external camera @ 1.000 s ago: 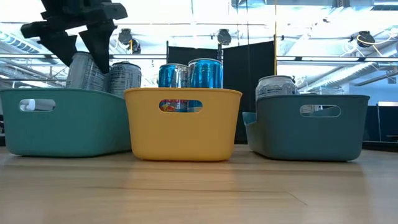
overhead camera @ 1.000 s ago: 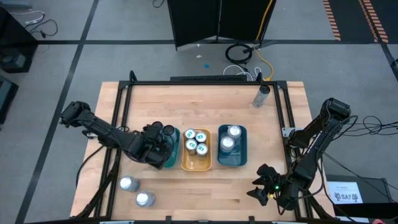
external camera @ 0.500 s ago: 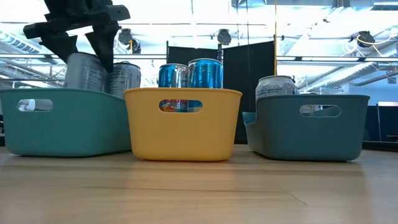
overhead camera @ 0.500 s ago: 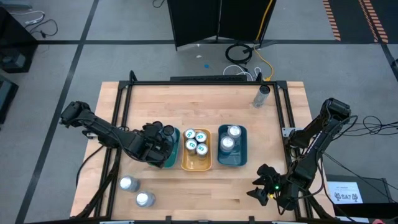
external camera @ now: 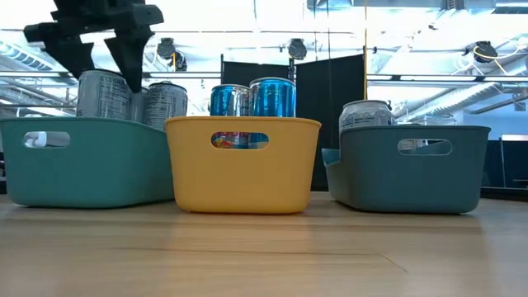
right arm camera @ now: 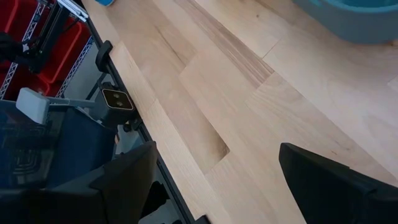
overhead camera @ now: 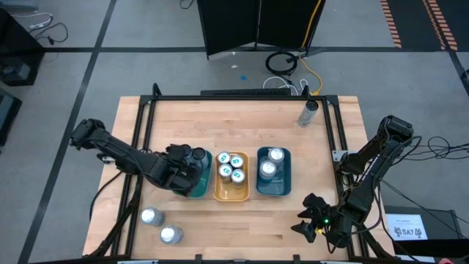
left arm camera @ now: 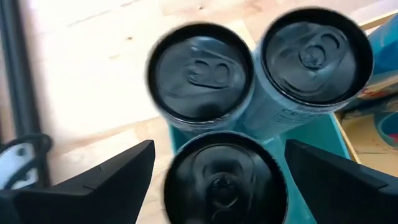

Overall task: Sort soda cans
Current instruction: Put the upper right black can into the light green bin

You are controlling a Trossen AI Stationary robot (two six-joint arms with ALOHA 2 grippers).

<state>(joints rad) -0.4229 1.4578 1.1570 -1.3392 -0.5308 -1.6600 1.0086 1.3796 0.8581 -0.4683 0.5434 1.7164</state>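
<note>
Left tool (external camera: 92,54) wide above three dark-topped soda cans (left arm camera: 225,177) in teal tray (external camera: 82,161), gripping nothing, right tool (overhead camera: 314,220) wide at desk (overhead camera: 242,125) edge

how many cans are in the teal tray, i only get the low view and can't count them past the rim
Observer: Three. The left wrist view shows three dark-topped cans bunched together in the teal tray.
Operator: any cans outside the trays
Observer: Yes. Two silver-topped cans stand at the near left corner of the table, and another can is near the far right corner.
Operator: where's the right arm
Observer: The right gripper waits open at the table's near right corner.
</note>
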